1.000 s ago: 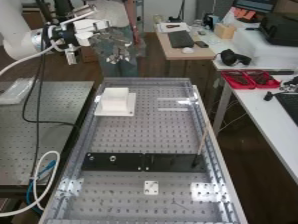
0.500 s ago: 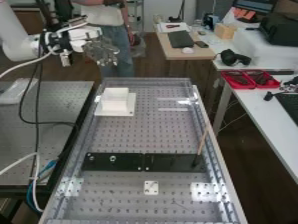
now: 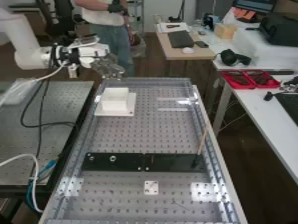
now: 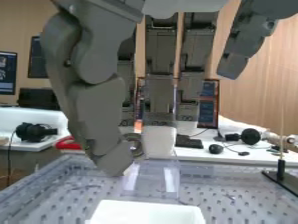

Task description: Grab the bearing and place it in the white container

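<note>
Just off the far corner of the worktop (image 3: 120,135), in the high view, hangs the hand (image 3: 108,67). Below its fingers and a little nearer the camera stands the white container (image 3: 115,100); a dark plate (image 3: 175,162) lies well apart from the fingers, much nearer the camera than the container.

Between the thumb (image 4: 93,120) and a pale fingertip (image 4: 158,141), in the wrist view, sits the bearing (image 4: 136,141), a dark ring. Thumb and finger look closed on it in a pinch, though how firmly they press I cannot tell. The container lies below the fingers, and the bearing is well clear of its rim.

As for handling, the ring looks like metal: stiff, so a firm squeeze should not bend it, and probably dense for its size. It is small enough that the fingers have little to press against. If the surface is smooth or oiled, it could slip or spin between the tips. Best take it across the outer rim at opposite sides, pads square to the ring; a hold near one edge would let it tilt and roll out. A bearing is tough, but a drop could mar it or send it bouncing off the container's wall, so lower it inside before parting thumb and finger.
</note>
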Available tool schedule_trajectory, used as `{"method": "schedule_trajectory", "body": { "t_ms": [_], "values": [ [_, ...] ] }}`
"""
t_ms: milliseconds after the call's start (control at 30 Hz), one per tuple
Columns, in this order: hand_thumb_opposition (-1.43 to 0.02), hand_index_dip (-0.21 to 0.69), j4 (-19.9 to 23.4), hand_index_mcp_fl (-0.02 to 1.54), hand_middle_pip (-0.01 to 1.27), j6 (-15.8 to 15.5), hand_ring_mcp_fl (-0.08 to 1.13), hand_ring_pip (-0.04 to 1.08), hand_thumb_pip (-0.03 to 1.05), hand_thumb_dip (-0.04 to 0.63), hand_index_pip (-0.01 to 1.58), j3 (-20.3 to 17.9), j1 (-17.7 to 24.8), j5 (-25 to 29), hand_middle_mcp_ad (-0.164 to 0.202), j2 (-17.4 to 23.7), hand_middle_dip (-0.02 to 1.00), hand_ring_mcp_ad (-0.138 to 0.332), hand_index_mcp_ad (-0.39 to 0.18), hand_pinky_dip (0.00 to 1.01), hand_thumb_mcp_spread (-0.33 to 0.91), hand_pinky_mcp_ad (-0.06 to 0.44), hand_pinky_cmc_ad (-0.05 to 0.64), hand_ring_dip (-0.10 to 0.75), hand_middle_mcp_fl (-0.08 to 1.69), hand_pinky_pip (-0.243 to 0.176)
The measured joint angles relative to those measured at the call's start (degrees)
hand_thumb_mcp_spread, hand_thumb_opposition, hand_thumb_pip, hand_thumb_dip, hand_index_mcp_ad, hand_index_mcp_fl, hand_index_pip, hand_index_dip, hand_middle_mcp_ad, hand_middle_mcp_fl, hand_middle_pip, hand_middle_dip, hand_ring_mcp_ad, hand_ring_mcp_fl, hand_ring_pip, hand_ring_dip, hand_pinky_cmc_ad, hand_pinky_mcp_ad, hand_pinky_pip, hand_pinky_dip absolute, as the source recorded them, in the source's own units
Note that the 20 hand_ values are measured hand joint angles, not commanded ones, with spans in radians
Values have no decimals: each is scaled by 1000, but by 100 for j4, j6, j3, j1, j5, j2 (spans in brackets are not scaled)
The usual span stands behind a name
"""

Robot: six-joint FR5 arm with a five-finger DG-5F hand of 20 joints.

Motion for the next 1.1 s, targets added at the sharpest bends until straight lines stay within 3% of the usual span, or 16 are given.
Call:
{"method": "schedule_trajectory", "body": {
  "t_ms": [333, 567, 733, 833, 933, 1100],
  "values": [
    [-1012, 79, 108, 658, 759, 496, 700, 204, 429, 300, 1152, 194, -237, -94, 37, -749, 778, 54, -141, 180, 665, 281, 342, 630, 1155, 51],
    [-1030, 79, -40, 660, 759, 751, 688, 204, 429, 300, 1152, 251, -303, -84, 33, -950, 778, 56, -141, 180, 665, 281, 342, 632, 1122, 51],
    [-988, 72, -542, 695, 639, 842, 494, 206, 431, 300, 1087, 360, -322, -106, 37, -938, 770, 52, -141, 180, 581, 281, 342, 630, 834, 51],
    [-895, 75, -794, 538, 552, 895, 379, 206, 552, 302, 1056, 415, -350, -130, 33, -880, 759, 58, -155, 176, 529, 281, 342, 599, 663, 37],
    [-869, 75, -904, 382, 445, 938, 265, 202, 557, 298, 979, 414, -387, -145, 37, -809, 740, 54, -148, 206, 485, 279, 342, 571, 490, 17],
    [-822, 75, -951, 290, 389, 884, 197, 204, 567, 302, 948, 362, -441, -172, 37, -641, 712, 56, -155, 262, 457, 276, 351, 536, 435, -35]
  ]
}}
